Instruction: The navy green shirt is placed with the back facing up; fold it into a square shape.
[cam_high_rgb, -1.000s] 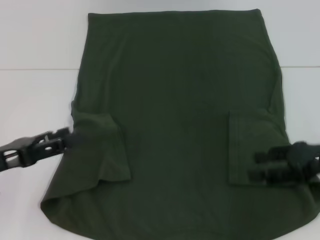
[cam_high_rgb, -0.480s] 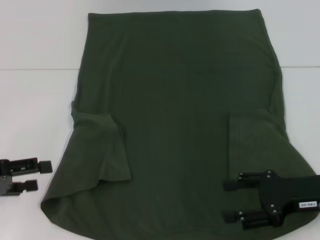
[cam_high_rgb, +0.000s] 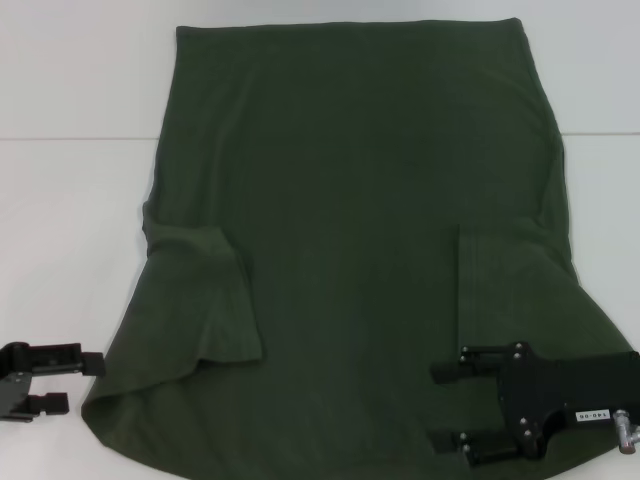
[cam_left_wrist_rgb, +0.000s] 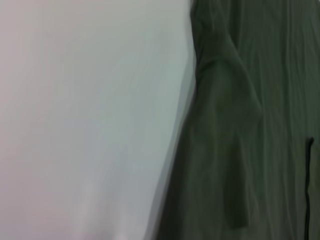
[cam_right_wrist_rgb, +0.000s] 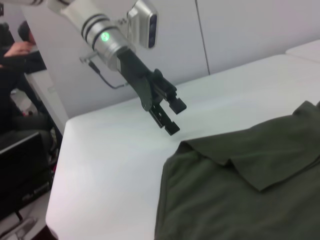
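Observation:
The navy green shirt (cam_high_rgb: 350, 230) lies flat on the white table (cam_high_rgb: 70, 210) with its plain back up, and both sleeves are folded inward onto the body. My left gripper (cam_high_rgb: 80, 383) is open and empty, just off the shirt's near left corner. It also shows in the right wrist view (cam_right_wrist_rgb: 172, 117), hovering over the table beside the shirt (cam_right_wrist_rgb: 250, 190). My right gripper (cam_high_rgb: 440, 405) is open and empty, over the shirt's near right part below the folded right sleeve (cam_high_rgb: 500, 290). The left wrist view shows the shirt's left edge (cam_left_wrist_rgb: 240, 130).
The white table (cam_left_wrist_rgb: 75, 100) extends to the left of the shirt. In the right wrist view its edge (cam_right_wrist_rgb: 60, 165) drops off, with a dark chair (cam_right_wrist_rgb: 20, 165) and a person (cam_right_wrist_rgb: 20, 45) beyond it. A white wall stands behind the table.
Both grippers have left the folded sleeves and drawn back toward the near edge. The left one now sits off the cloth; the right one has moved slightly left over the shoulder area.

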